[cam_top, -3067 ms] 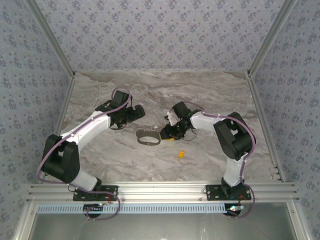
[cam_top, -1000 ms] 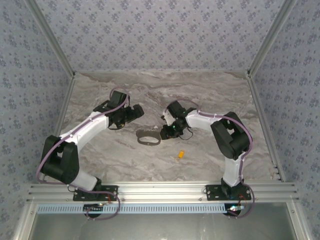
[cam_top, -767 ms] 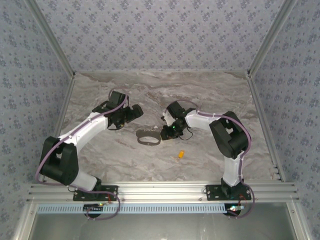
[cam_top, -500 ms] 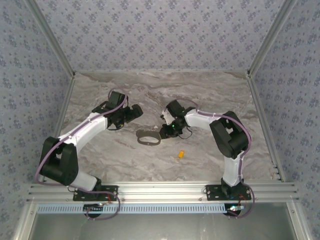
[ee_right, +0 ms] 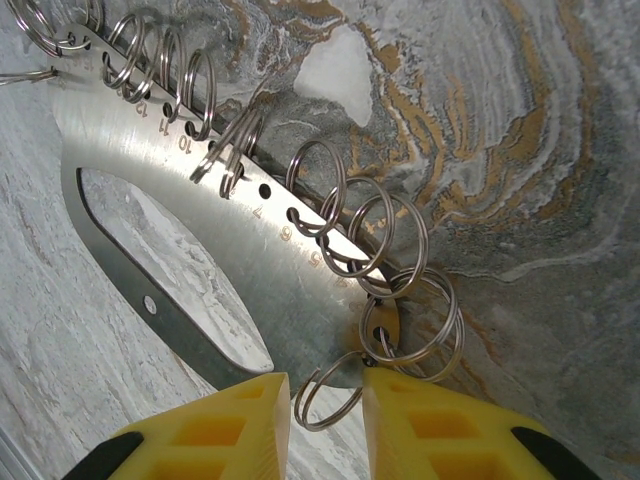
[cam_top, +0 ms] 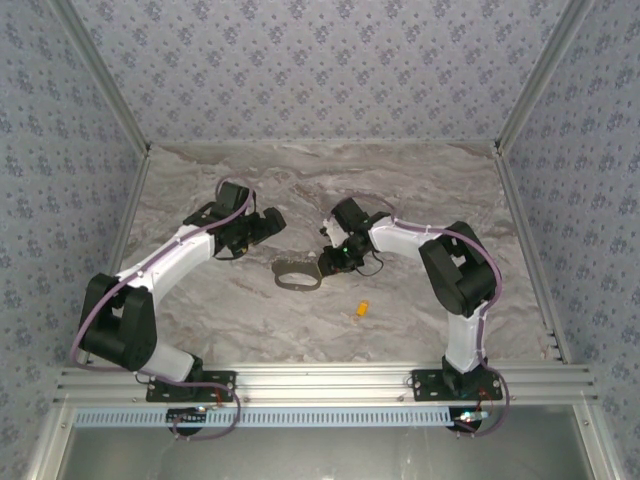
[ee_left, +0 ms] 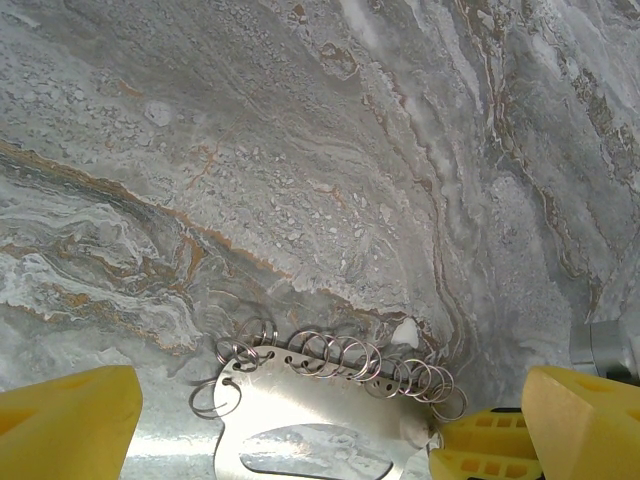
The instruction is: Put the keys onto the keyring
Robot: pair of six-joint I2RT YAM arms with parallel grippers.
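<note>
The keyring (cam_top: 297,278) is a flat grey metal plate lying mid-table, with several split rings along one edge (ee_right: 250,260) (ee_left: 330,400). One small yellow-orange key (cam_top: 362,310) lies loose on the marble, nearer the front and to the right of it. My right gripper (cam_top: 330,265) (ee_right: 325,415) sits at the plate's right end, its yellow fingers narrowly apart and on either side of one split ring (ee_right: 328,400). Nothing hangs on the neighbouring ring. My left gripper (cam_top: 262,225) (ee_left: 325,430) hovers wide open over the plate's far side and holds nothing.
The marble table (cam_top: 420,190) is fenced by patterned walls and metal side rails (cam_top: 520,230). Both arm bases stand on the aluminium beam (cam_top: 320,380) at the near edge. In the left wrist view, the right gripper's yellow fingertips (ee_left: 480,445) show at the plate's end.
The right gripper has crept slightly left and farther back at the plate's end. The left arm, the keyring plate and the loose key lie as before.
</note>
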